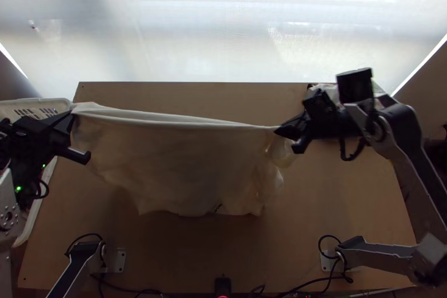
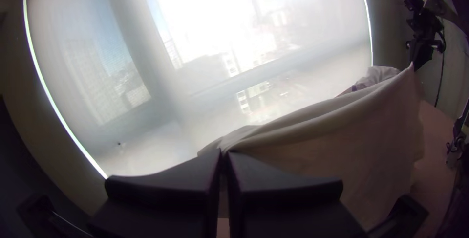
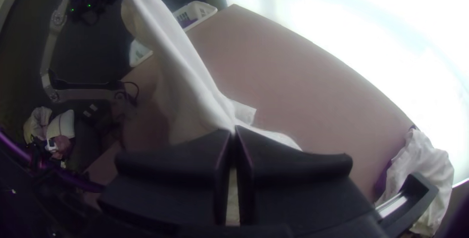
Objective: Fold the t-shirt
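Cream-coloured cloth, the t-shirt (image 1: 179, 158) hangs like washing between the two arms, raised above the light wooden tabletop (image 1: 167, 253). Its upper edge runs in long folds from near the tabletop's far left corner to a spot right of the middle, dipping slightly towards that right end. From there the fabric drops in one broad sheet towards the near edge, its bottom hem wavy and uneven, with a small dark mark (image 1: 218, 207) close to it.

The left gripper (image 1: 72, 112), out by the far left corner, has its two black fingers closed together on one end of that upper edge. The right gripper (image 1: 276, 129) has the other end, its fingers (image 3: 195, 155) likewise pressed shut with cloth pinched at the tips. Just below the right gripper a paler bit of the shirt bulges out loosely, not lying flat with the rest.

Along the tabletop's left edge I can see a white basket (image 1: 33, 100), partly hidden behind the left arm. At the far right corner sits a crumpled white cloth (image 3: 425, 169) with something purple (image 3: 383, 179) beside it. Beyond the far edge, a pale window shade (image 1: 195, 29) glows with daylight. A small black device (image 1: 223, 285) stands at the middle of the near edge.
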Controlling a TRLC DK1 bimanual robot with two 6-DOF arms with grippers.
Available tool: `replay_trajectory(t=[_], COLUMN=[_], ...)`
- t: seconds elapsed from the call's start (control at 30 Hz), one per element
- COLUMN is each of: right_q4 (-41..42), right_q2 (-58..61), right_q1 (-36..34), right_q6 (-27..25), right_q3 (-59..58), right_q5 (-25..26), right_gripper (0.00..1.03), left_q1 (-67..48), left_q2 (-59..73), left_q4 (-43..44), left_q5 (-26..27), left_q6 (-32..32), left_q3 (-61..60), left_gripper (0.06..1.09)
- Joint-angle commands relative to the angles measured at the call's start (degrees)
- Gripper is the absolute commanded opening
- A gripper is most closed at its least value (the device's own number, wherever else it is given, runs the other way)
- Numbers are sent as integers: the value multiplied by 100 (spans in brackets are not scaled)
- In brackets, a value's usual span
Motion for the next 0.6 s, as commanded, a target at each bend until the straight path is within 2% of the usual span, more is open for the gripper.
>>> replay_trajectory(t=[0.0,0.1,0.2,0.37,0.47,0.57], right_q4=[1213,1590,1626,2188,2276,2531], right_q2=[948,1239,1564,1977,2205,2407], right_q1=[209,218,270,253,235,235], right_q6=[-44,-26,-44,-53,-88,-79], right_q3=[-209,28,441,705,898,863], right_q5=[836,1267,1539,2559,2761,3244], right_gripper=[3,3,3,3,3,3], left_q1=[482,579,570,368,95,-10], left_q2=[221,458,748,1030,1240,1715], left_q4=[1710,2290,2782,3889,4390,5085], left_q5=[10,-104,-315,-517,-640,-649], left_q6=[109,-67,-190,-190,-181,-146], left_q3=[-949,-993,-1046,-1494,-1582,-1705], left_gripper=[10,10,10,10,10,11])
